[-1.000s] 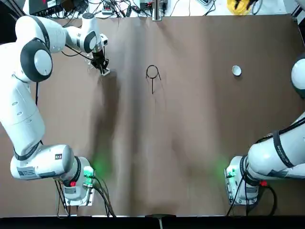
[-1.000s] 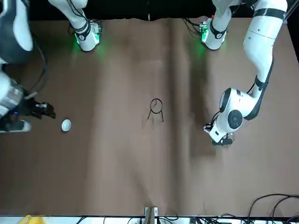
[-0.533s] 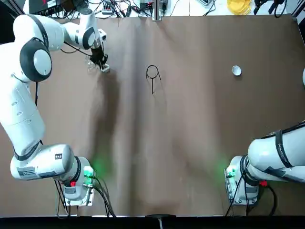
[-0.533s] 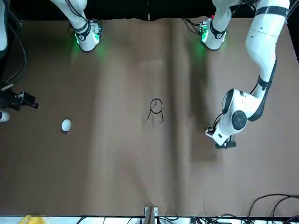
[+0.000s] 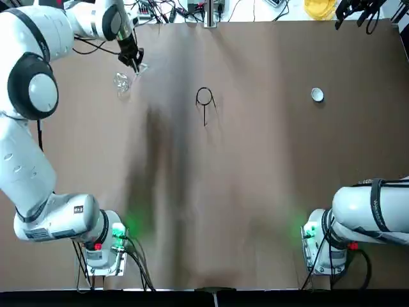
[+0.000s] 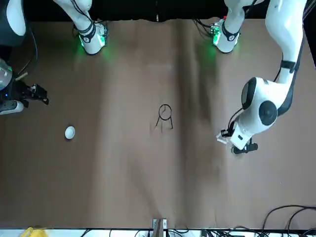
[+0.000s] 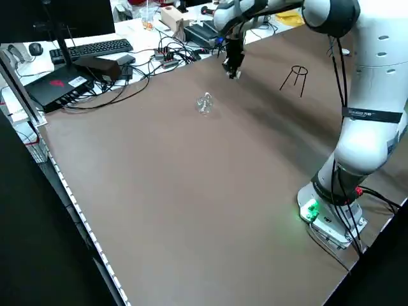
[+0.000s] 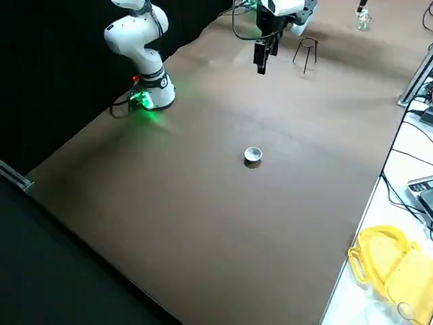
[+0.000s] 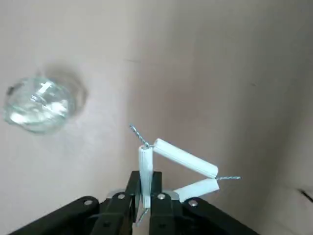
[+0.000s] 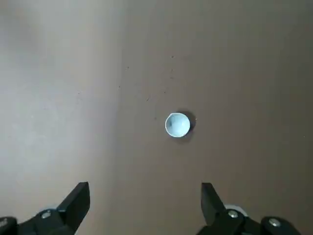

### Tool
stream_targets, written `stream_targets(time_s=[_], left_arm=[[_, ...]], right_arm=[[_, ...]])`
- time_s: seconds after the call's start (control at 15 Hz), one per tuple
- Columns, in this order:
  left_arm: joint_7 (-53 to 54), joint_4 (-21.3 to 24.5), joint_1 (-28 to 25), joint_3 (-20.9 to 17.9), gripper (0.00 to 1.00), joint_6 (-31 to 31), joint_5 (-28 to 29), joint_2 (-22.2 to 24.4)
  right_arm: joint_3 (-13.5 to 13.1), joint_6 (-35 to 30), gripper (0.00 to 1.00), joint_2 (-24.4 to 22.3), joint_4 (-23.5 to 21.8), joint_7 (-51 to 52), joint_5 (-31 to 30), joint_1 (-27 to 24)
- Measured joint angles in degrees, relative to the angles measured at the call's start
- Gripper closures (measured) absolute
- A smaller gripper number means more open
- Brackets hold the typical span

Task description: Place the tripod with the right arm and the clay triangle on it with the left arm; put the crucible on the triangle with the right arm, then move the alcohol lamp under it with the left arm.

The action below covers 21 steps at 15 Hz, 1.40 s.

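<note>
The left end effector (image 9: 145, 193) pinches one side of the single clay triangle (image 9: 177, 164) above the counter (image 5: 255, 179), presumably bound for the one tripod (image 5: 204, 99) mid-counter, past one alcohol lamp (image 5: 121, 82), while the right end effector (image 10: 144, 205) hangs spread over the lone crucible (image 10: 177, 124).

Robotics lab: keyboard (image 7: 92, 48), cables (image 7: 167, 59), brown table (image 5: 255, 192)

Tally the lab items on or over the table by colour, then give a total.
Black: 1, the tripod
White: 2, the crucible and the clay triangle, held in the left claw
Clear glass: 1, the alcohol lamp
Total: 4
</note>
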State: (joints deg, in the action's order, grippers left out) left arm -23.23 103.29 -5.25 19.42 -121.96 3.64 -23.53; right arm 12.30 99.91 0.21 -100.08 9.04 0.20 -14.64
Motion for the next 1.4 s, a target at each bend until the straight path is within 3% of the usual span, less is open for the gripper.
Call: stream_targets(time_s=[0.33,0.47,0.93,1.4], left_arm=[[-3.90,-4.43,0.98,8.14,0.87,7.61,-3.32,2.27],[-8.08,-5.55,4.10,11.65,0.87,8.26,-3.39,1.86],[-15.98,-11.24,17.26,11.60,0.87,8.17,-3.46,-4.57],[-16.46,-11.48,18.77,11.10,0.87,8.20,-2.58,-6.80]], right_arm=[[0.52,-0.34,0.00,-0.09,-0.25,0.00,0.00,0.35],[0.53,-0.80,0.00,-0.09,-0.80,0.00,0.00,0.36],[0.28,-1.20,0.00,-0.08,-1.69,0.00,0.00,0.30],[0.30,-1.84,0.00,-0.08,-2.52,0.00,0.00,0.30]])
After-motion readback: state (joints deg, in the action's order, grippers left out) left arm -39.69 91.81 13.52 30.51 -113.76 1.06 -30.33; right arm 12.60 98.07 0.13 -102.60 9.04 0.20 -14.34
